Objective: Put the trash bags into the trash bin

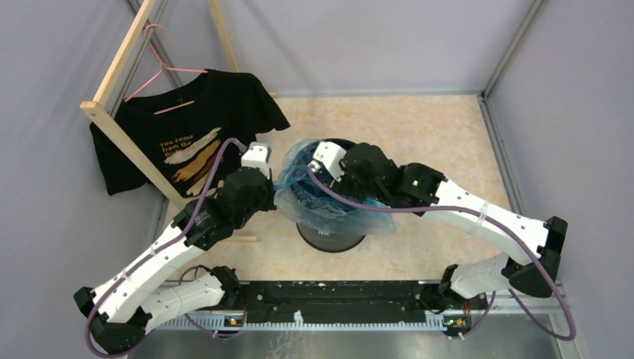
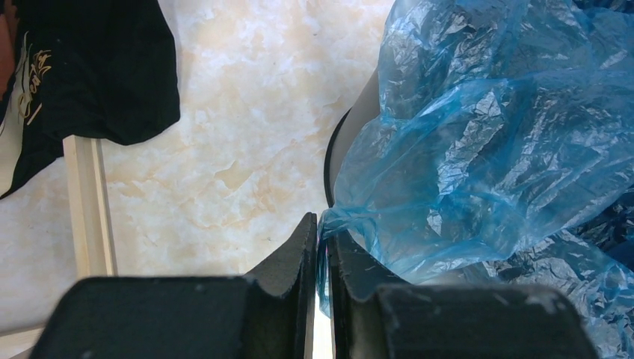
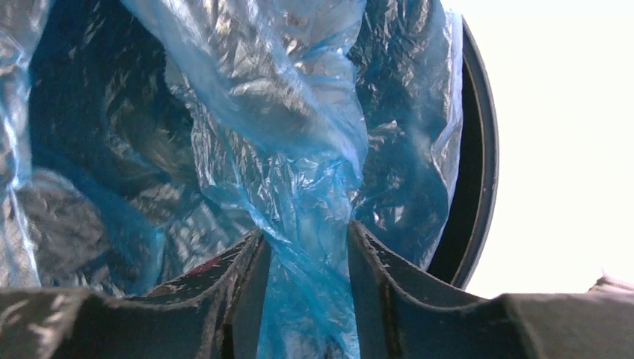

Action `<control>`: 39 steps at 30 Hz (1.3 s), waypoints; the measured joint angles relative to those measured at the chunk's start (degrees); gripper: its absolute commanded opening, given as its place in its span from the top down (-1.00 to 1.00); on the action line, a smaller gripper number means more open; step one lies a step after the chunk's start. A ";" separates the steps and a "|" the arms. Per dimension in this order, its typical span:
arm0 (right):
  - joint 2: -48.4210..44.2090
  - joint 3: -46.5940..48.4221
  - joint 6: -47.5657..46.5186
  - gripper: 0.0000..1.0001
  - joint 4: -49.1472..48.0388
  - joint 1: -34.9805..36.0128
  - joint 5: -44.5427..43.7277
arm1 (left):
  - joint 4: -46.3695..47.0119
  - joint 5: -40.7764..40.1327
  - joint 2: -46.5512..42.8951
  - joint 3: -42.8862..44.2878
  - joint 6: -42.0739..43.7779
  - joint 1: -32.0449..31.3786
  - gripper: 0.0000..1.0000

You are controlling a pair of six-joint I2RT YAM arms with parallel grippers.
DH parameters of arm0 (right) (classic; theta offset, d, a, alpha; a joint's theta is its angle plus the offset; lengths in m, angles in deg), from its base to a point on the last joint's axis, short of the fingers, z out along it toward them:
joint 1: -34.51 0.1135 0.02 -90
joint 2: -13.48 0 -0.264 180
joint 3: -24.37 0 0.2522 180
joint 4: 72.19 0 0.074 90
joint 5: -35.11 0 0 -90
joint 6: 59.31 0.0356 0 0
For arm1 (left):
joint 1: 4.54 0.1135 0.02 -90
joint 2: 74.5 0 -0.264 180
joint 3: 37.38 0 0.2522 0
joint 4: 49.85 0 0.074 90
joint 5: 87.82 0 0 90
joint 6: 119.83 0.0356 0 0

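Observation:
The trash bag (image 1: 333, 200), thin crinkly light-blue plastic, is draped over and into the mouth of the dark round trash bin (image 1: 329, 241) at mid-table. My left gripper (image 1: 278, 181) is at the bin's left rim, shut on a thin pinch of the bag's edge (image 2: 336, 221); its tips (image 2: 323, 233) show almost no gap. My right gripper (image 1: 310, 173) is over the bin's mouth, its jaws (image 3: 303, 250) still part open and closing, with the bag's film between them. The bin's rim (image 3: 478, 149) curves on the right, with bag lining the inside.
A black T-shirt (image 1: 194, 127) hangs on a pink hanger (image 1: 161, 71) from a wooden rack (image 1: 119, 127) at the back left; the shirt (image 2: 97, 67) and a rack foot (image 2: 86, 202) lie left of my left gripper. Grey walls enclose the table.

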 measured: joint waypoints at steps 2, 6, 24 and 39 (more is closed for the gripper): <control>1.14 0.00 -0.90 0.74 -1.38 0.00 -1.33 | 0.00 0.00 -0.17 -0.02 0.15 0.00 0.69; 3.04 -0.20 -0.61 1.00 -5.42 0.00 -4.85 | 0.00 -0.11 -0.35 -0.02 0.22 0.00 0.68; -14.12 -11.72 28.09 0.95 -20.76 -24.20 14.40 | 1.51 0.26 -0.42 -1.16 0.35 0.00 0.72; -9.29 -12.11 33.81 0.81 -22.80 -26.43 23.98 | -2.84 5.25 -1.60 7.21 3.19 0.04 -0.96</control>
